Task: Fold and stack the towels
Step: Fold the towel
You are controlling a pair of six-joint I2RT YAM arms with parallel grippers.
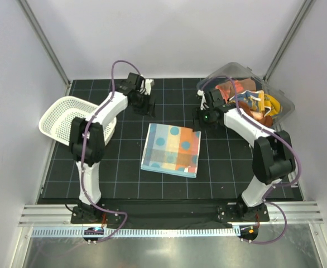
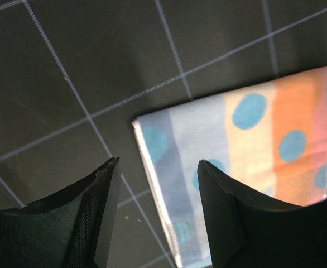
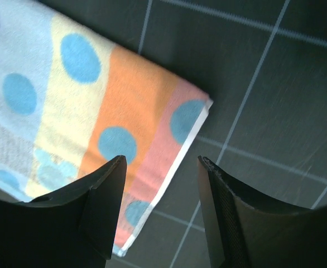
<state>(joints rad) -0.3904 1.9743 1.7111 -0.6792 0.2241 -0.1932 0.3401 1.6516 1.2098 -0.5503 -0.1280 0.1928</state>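
Folded towel lies flat at centre frame in the top view, on the black gridded bench. It is a near-square packet, slightly rotated against the grid lines. Pattern: stripes of grey-blue, pale yellow, orange and pink with blue spots, white hem on the edge. The loose towels are a crumpled heap of orange, red, yellow and blue inside the clear plastic bin at upper right of frame, well apart from the folded one. White mesh basket sits at mid left of frame, partly overhanging the bench edge. Left arm runs up the left side of frame and its wrist hooks in near the folded towel's upper-left corner. Left jaws are spread apart, gripping nothing. In the left wrist view the two dark fingers sit at the bottom of frame, and the folded towel's grey-blue corner shows in the gap between them, lying flat on the bench and not pinched. Right arm comes up the right side of frame, passes in front of the bin, and its wrist ends just beside the towel's upper-right corner. Right jaws are likewise spread apart and grip nothing. In the right wrist view the fingers frame the pink and orange corner of the folded towel with its white hem, flat on the bench. Cannot tell from either wrist view whether the fingertips touch the cloth.
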